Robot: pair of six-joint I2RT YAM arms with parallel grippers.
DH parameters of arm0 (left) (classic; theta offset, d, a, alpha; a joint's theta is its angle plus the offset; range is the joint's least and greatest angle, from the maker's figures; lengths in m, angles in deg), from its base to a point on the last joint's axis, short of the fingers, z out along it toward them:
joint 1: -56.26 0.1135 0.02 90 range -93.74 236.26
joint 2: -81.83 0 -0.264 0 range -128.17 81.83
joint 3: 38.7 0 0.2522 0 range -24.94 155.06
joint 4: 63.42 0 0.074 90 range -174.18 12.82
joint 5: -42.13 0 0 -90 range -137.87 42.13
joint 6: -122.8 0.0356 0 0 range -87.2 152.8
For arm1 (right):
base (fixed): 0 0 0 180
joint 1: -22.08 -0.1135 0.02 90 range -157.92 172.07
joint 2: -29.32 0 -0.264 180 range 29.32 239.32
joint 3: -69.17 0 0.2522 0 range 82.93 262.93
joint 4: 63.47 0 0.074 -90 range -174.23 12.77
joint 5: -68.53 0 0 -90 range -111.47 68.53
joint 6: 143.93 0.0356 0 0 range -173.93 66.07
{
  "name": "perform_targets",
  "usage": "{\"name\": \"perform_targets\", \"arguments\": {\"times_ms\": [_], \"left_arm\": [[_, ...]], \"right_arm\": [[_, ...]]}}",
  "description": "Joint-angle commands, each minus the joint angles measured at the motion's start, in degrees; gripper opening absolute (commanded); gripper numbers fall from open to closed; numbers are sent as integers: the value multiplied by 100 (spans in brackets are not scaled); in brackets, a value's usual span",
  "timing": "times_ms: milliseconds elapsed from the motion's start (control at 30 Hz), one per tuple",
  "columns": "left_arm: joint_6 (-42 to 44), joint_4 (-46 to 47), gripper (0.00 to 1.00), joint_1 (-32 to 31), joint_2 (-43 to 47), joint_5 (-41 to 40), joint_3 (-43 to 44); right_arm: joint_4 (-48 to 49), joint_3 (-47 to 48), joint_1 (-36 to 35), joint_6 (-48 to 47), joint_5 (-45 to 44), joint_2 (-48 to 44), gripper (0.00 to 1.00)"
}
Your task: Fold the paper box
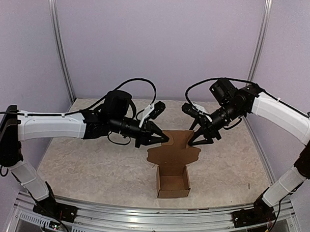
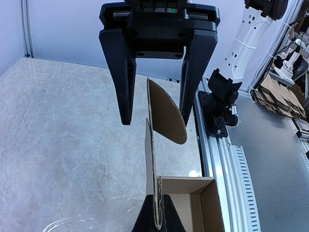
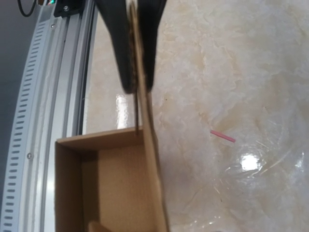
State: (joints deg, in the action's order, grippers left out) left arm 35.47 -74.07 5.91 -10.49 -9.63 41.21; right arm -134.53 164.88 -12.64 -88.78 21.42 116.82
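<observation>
Top external view: the paper box [image 1: 173, 184] stands near the table's [image 1: 92, 159] front, lid [image 1: 171, 149] raised, left gripper [image 1: 166, 139] clenched on its edge. The right gripper [image 1: 193, 143] should, I judge, crease the rounded tab [image 2: 166, 113] squarely while the left steadies. The left wrist view shows the right fingers [image 2: 124, 72] spread astride that tab, gripping nothing.

Box [image 1: 172, 170]: brown cardboard, matt, plain; cut edges rough, fluting showing.
Table [image 1: 92, 159]: beige marble-look top, smooth, glossy, glare spots.
Rail [image 1: 141, 217]: ribbed silver metal, dull sheen.
Fingers [image 2: 124, 72]: black plastic, smooth, satin.
Arm shells [image 1: 53, 126]: white plastic, smooth, slight gloss.
Walls [image 1: 157, 45]: pale lilac panel, matt.
Pink sliver [image 3: 222, 136]: material unclear.
</observation>
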Motion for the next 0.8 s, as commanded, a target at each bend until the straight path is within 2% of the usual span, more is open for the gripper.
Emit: {"name": "perform_targets", "arguments": {"times_ms": [0, 200, 500, 667, 767], "left_arm": [[88, -78, 0, -106, -106, 211, 163], [101, -97, 0, -124, -207, 293, 232], [136, -84, 0, -107, -183, 245, 199], [155, -76, 0, -80, -164, 226, 149], [145, -49, 0, -62, -164, 198, 112]], "right_arm": [[240, 53, -70, 5, 210, -62, 48], [279, 75, -70, 6, 227, -93, 44], [133, 194, -70, -21, 87, 26, 12], [61, 259, -70, -35, -73, 10, 1], [-1, 328, -70, -85, -93, -3, 0]]}}
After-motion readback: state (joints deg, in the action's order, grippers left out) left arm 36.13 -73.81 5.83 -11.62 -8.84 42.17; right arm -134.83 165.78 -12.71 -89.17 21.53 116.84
